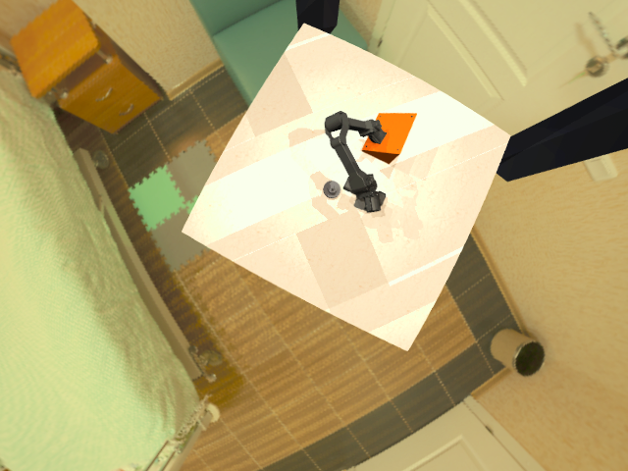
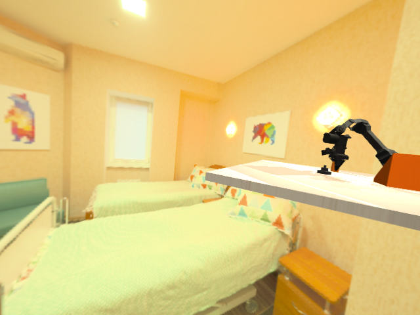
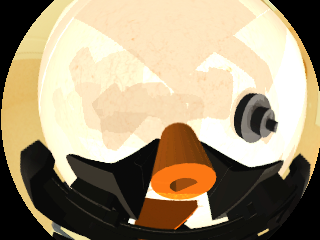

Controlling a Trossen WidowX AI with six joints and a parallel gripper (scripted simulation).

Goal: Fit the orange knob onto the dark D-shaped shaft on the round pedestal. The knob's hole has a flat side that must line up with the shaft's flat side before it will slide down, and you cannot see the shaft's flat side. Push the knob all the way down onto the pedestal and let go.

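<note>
The orange knob (image 3: 180,145) (image 2: 333,165) is a tapered cylinder held between the black fingers. In the wrist view its end face with the D-shaped hole is turned towards the camera. My gripper (image 3: 181,152) (image 1: 372,201) is shut on the knob, low over the table; I cannot tell whether the knob touches the top. The dark round pedestal (image 3: 245,120) (image 1: 332,189) (image 2: 323,170) stands to one side of the gripper, apart from the knob, on the right in the wrist view. Its short shaft (image 3: 272,125) sticks up from the centre. The shaft's flat side cannot be made out.
A large orange wedge-shaped block (image 1: 397,129) (image 2: 403,170) stands on the pale table (image 1: 349,263) (image 2: 271,174) beside the arm's base, and the arm reaches out from there. Light and shadow patches lie over the table top.
</note>
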